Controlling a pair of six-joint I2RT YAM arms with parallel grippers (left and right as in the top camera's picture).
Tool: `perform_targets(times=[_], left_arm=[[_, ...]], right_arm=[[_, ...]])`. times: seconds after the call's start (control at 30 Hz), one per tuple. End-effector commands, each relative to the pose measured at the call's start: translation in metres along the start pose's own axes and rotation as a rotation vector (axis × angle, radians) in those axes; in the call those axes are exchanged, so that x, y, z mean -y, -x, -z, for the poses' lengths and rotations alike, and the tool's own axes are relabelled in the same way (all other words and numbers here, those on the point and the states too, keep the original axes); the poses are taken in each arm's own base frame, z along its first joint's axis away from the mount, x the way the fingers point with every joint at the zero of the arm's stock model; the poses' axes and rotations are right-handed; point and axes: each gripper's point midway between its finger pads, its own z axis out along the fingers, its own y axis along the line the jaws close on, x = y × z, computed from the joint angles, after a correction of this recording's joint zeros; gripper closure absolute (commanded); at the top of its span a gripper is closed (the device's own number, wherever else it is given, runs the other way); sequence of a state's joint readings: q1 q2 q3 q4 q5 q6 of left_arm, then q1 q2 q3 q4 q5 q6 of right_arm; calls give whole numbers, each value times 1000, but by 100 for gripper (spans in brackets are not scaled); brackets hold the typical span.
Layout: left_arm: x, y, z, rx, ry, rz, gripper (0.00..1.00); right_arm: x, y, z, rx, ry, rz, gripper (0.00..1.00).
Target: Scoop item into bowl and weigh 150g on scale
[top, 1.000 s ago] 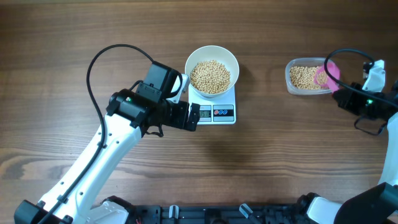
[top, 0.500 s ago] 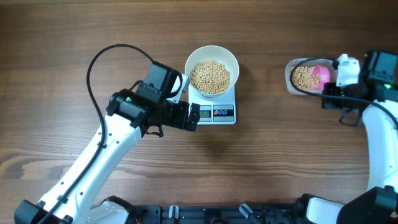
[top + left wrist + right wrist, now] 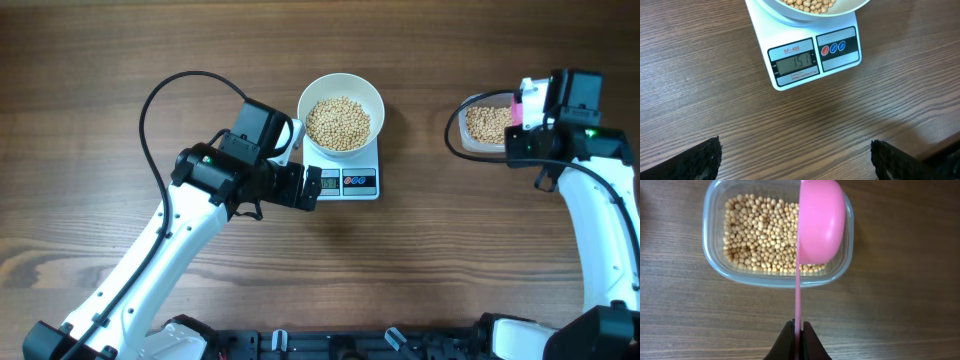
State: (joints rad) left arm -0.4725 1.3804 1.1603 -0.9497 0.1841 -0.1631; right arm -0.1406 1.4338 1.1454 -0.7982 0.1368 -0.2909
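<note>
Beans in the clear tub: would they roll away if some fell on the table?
Probably. The beans look small, round and smooth, so they would likely roll across the flat wooden table. They lie loose in the clear tub, so a push would likely spread them, not move one lump.

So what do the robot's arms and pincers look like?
The left arm and right arm are white tubes with black joint housings, green indicator lights and looping black cables. The left pincer and right pincer have black fingers.
</note>
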Motion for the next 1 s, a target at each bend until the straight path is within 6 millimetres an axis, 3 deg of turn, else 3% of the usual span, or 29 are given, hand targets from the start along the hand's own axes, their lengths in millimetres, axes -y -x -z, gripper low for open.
perform_targets(times=[0.0, 0.2, 0.4, 0.63, 0.77, 0.87, 0.97], left_arm=[[2, -2, -2, -10, -11, 1, 0], [2, -2, -2, -10, -11, 1, 0], [2, -2, -2, -10, -11, 1, 0], [2, -2, -2, -10, -11, 2, 0], [2, -2, -2, -10, -11, 2, 0], [2, -2, -2, -10, -11, 1, 0], [2, -2, -2, -10, -11, 1, 0]], right_arm=[[6, 9, 11, 26, -71, 44, 96], [1, 13, 14, 21, -125, 110, 96], [-37, 31, 15, 113, 88, -3, 96], [-49, 58, 29, 225, 184, -67, 96], [-77, 87, 60, 366, 395, -76, 96], [-114, 122, 107, 536, 722, -119, 96], [-130, 140, 134, 618, 892, -124, 96]])
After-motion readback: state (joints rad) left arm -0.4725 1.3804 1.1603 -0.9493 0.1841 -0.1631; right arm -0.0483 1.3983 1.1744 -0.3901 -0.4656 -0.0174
